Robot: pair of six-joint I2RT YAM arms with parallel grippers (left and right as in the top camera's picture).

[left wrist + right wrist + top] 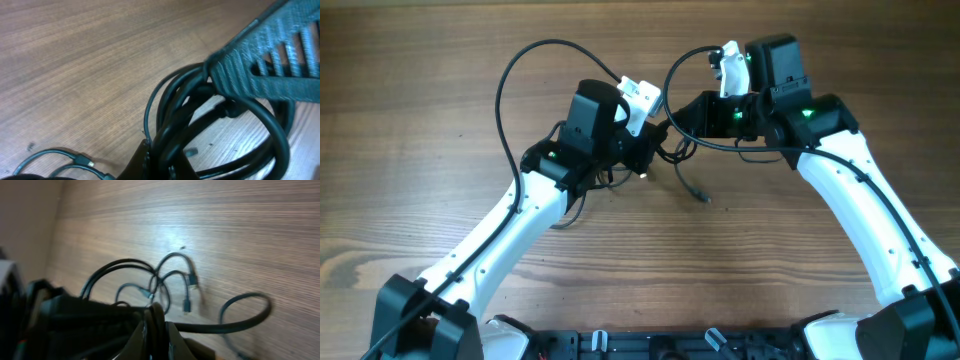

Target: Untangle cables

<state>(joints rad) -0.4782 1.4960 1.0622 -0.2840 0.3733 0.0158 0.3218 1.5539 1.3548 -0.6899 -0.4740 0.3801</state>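
With the left pincer and the right pincer both closed tight on strands of the cables, a knotted bundle between them at the middle of the counter, the step in hand seems to be the pulling apart, which next calls for opening the right pincer.

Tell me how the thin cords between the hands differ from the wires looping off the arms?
The cables are thinner than the arm wires. The cables sit bunched in a tangle, with one plug end hanging down; each of the arm wires sweeps a single wide arc. The left hand and right hand are both shut on the cables, not on the arm wires. Both kinds are black and bendy.
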